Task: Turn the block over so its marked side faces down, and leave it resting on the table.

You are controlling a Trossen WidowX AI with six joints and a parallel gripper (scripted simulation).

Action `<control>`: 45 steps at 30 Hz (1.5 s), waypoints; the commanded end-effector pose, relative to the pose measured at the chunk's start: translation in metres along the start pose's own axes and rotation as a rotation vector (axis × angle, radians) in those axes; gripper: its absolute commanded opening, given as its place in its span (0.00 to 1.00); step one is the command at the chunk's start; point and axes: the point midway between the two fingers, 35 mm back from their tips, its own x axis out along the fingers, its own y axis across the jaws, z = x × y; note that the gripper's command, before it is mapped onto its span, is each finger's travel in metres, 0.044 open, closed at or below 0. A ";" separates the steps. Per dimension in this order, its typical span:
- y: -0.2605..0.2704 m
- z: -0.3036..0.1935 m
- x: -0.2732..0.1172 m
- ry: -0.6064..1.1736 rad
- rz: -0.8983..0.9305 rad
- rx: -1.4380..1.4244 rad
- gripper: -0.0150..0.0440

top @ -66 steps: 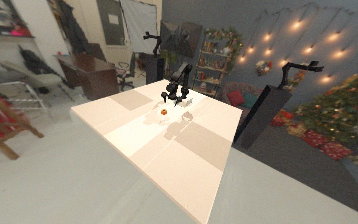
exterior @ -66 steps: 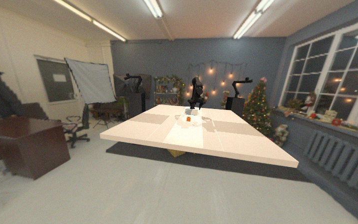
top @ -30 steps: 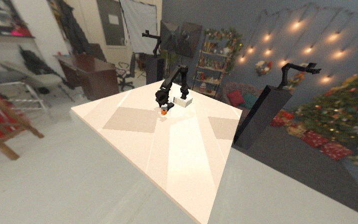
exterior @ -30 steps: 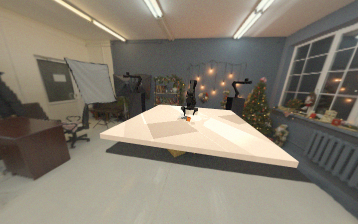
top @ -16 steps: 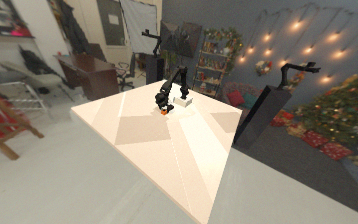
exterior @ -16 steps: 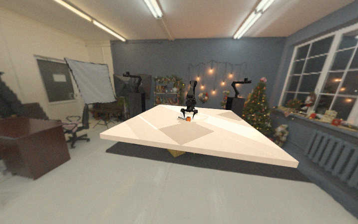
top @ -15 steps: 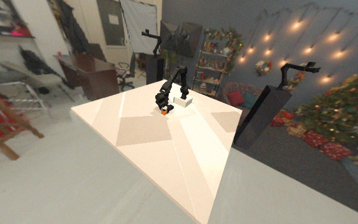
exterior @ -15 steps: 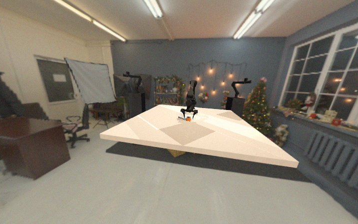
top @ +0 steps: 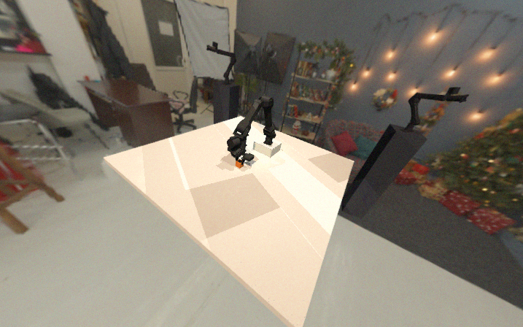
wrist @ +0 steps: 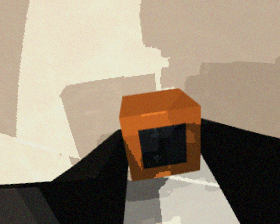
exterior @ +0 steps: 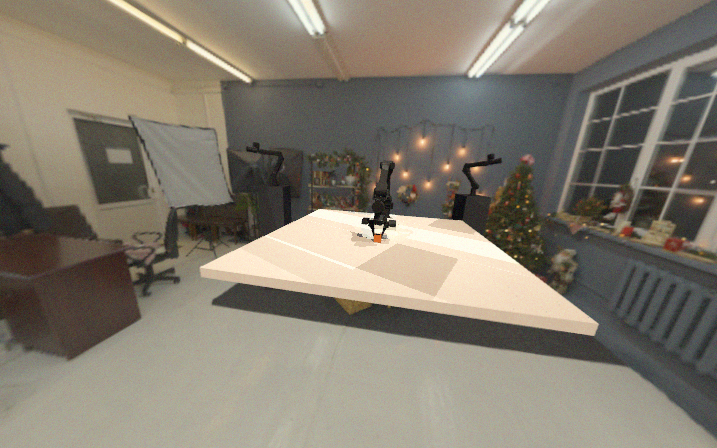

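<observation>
The orange block (top: pixel 238 164) (exterior: pixel 377 238) (wrist: pixel 158 107) is at the table (top: pixel 263 252) (exterior: pixel 305 261). Its marked side, with a dark square (wrist: pixel 164 146), faces up towards the wrist camera. My gripper (top: pixel 239 162) (exterior: pixel 377 235) (wrist: pixel 159 131) points down over the block and is shut on it, with one black finger against each of two opposite sides. The block looks upright and at table height; its underside is hidden. The fingers cover parts of its sides.
A white box-shaped base (top: pixel 266 149) stands under the arm at the back of the table. Two other black arms stand on dark pedestals (top: pixel 385 166) (exterior: pixel 472 207) (exterior: pixel 273 208) beyond the table. Shadow patches lie across the table top.
</observation>
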 end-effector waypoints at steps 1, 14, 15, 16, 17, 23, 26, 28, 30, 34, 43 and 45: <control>0.000 -0.001 0.002 0.006 0.002 0.005 0.52; 0.000 -0.001 -0.003 0.006 0.002 0.005 0.31; 0.000 -0.001 -0.009 0.006 0.002 0.005 0.26; 0.000 -0.001 -0.017 0.006 0.002 0.005 0.25; 0.000 -0.001 -0.023 0.006 0.002 0.005 0.25; 0.000 -0.001 -0.028 0.004 0.002 0.005 0.25; 0.000 0.000 -0.025 -0.034 0.002 0.006 0.25; 0.000 0.000 -0.024 -0.067 0.003 0.007 0.25; 0.000 0.001 -0.022 -0.099 0.003 0.007 0.25; 0.000 0.001 -0.020 -0.164 0.003 0.008 0.25; 0.000 0.000 -0.017 -0.310 0.003 0.008 0.25; 0.000 0.000 -0.017 -0.342 0.003 0.008 0.25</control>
